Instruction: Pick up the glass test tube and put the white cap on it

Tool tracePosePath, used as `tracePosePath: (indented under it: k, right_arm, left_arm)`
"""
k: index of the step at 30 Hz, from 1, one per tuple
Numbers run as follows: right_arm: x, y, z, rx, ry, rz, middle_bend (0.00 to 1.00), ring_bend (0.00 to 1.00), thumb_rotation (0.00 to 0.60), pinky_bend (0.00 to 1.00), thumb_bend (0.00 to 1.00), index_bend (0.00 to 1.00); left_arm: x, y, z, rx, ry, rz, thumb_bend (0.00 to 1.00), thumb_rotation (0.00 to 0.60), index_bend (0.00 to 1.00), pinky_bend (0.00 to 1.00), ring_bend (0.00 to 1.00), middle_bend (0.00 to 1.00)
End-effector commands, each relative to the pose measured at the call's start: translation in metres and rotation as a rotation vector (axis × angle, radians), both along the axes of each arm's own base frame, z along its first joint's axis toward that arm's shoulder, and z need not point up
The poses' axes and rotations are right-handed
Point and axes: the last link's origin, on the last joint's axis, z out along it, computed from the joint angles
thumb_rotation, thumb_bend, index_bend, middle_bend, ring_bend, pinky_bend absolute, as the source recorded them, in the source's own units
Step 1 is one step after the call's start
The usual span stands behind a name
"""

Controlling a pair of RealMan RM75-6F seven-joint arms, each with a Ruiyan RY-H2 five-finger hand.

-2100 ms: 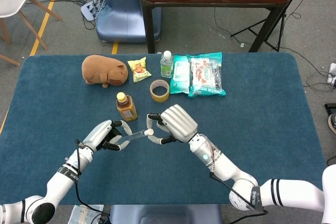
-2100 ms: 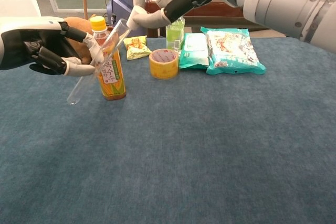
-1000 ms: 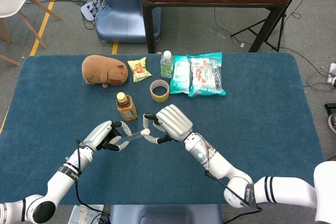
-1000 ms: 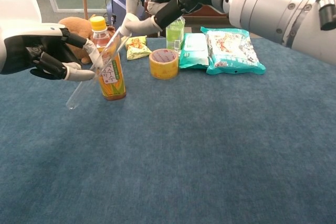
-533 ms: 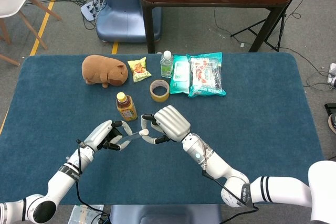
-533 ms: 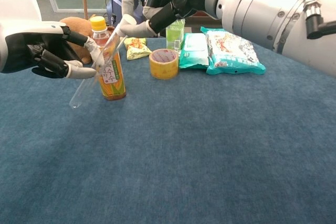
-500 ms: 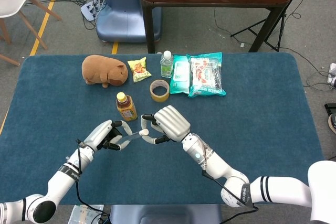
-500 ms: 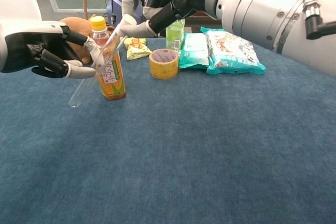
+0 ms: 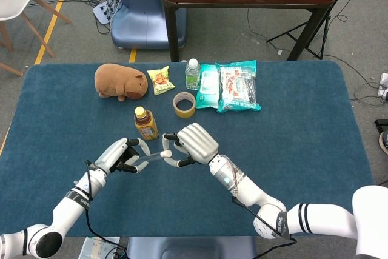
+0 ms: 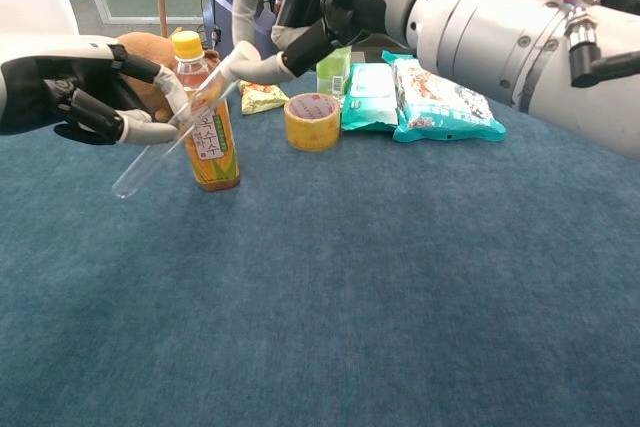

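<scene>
Capping step is happening right now: the left hand (image 10: 75, 97) is pinching the glass test tube (image 10: 165, 147) mid-air, tilted, mouth pointing toward 2 o'clock. The right hand (image 10: 320, 7) is pinching the white cap (image 10: 243, 55) right at that mouth. Next it needs a straight push along the tube's axis, I'd guess. The chest view is showing the tilt against the tea bottle (image 10: 205, 117); the head view is showing the tube (image 9: 151, 157) hovering over the blue table (image 9: 303, 125), around 6 o'clock from the bottle.
</scene>
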Motion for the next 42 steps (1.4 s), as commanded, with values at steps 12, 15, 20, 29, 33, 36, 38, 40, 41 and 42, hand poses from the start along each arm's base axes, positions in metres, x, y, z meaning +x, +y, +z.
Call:
tracePosePath:
  k: [12, 15, 20, 29, 33, 36, 38, 40, 41, 42]
  right_arm:
    - [0.0, -0.001, -0.001, -0.009, 0.002, 0.004, 1.0, 1.0, 0.6, 1.0, 0.17, 0.46]
    - [0.0, -0.001, 0.0, -0.01, 0.0, 0.004, 1.0, 1.0, 0.6, 1.0, 0.12, 0.42]
    - [0.0, -0.002, 0.001, -0.01, -0.005, 0.004, 1.0, 1.0, 0.6, 1.0, 0.09, 0.39]
    - [-0.001, -0.001, 0.012, -0.024, -0.013, 0.01, 1.0, 1.0, 0.6, 1.0, 0.09, 0.35]
    - [-0.006, 0.0, 0.026, -0.063, -0.011, 0.013, 1.0, 1.0, 0.6, 1.0, 0.09, 0.35]
    - [-0.014, 0.001, 0.041, -0.101, 0.001, 0.011, 1.0, 1.0, 0.6, 1.0, 0.09, 0.35]
    - [-0.021, 0.001, 0.054, -0.129, 0.013, 0.003, 1.0, 1.0, 0.6, 1.0, 0.09, 0.35]
    - [-0.028, 0.001, 0.065, -0.149, 0.021, -0.008, 1.0, 1.0, 0.6, 1.0, 0.09, 0.34]
    - [-0.032, 0.001, 0.072, -0.166, 0.029, -0.016, 1.0, 1.0, 0.6, 1.0, 0.09, 0.34]
    - [-0.035, 0.001, 0.078, -0.179, 0.035, -0.021, 1.0, 1.0, 0.6, 1.0, 0.09, 0.34]
  left_arm:
    - [-0.005, 0.001, 0.002, 0.005, -0.011, 0.012, 0.33, 0.6, 0.61, 1.0, 1.0, 0.98]
    - [-0.006, 0.001, 0.002, 0.003, -0.015, 0.013, 0.33, 0.6, 0.61, 1.0, 1.0, 0.98]
    - [-0.008, 0.002, 0.003, 0.005, -0.018, 0.017, 0.33, 0.6, 0.61, 1.0, 1.0, 0.98]
    - [-0.013, 0.003, 0.005, 0.005, -0.017, 0.026, 0.33, 0.6, 0.61, 1.0, 1.0, 0.98]
    - [-0.017, 0.004, 0.005, 0.009, -0.011, 0.032, 0.33, 0.6, 0.61, 1.0, 1.0, 0.98]
    - [-0.02, 0.004, 0.006, 0.017, -0.009, 0.038, 0.33, 0.6, 0.62, 1.0, 1.0, 0.99]
    - [-0.023, 0.003, 0.005, 0.018, -0.004, 0.044, 0.33, 0.6, 0.62, 1.0, 1.0, 0.99]
    - [-0.026, 0.003, 0.003, 0.012, 0.003, 0.05, 0.33, 0.6, 0.62, 1.0, 1.0, 0.99]
    - [-0.028, 0.003, 0.002, 0.009, 0.004, 0.055, 0.33, 0.6, 0.62, 1.0, 1.0, 0.99]
    - [-0.029, 0.003, 0.0, 0.009, 0.007, 0.057, 0.33, 0.6, 0.62, 1.0, 1.0, 0.99]
